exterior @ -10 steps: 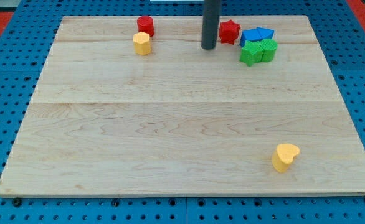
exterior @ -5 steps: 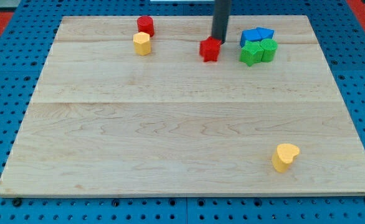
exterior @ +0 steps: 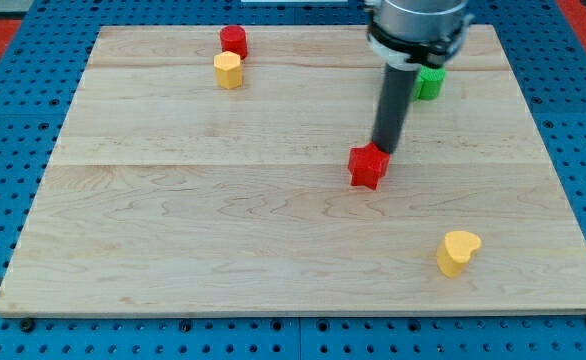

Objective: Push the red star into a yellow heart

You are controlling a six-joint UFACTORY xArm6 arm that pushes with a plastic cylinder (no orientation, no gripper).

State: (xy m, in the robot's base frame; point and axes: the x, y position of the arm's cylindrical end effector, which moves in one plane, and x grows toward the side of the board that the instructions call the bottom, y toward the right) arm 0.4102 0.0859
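Camera view, my tip (exterior: pixel 384 150) touching red star (exterior: pixel 369 166)

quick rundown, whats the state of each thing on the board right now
red star: mid-board, touching my tip, apart from the heart.
my tip: on the star's upper edge, pressing from the view's top.
yellow heart: alone, toward the view's bottom right.
red cylinder: upright, at the view's top.
yellow block: just below the cylinder, close against it.
green block: partly hidden behind the arm.
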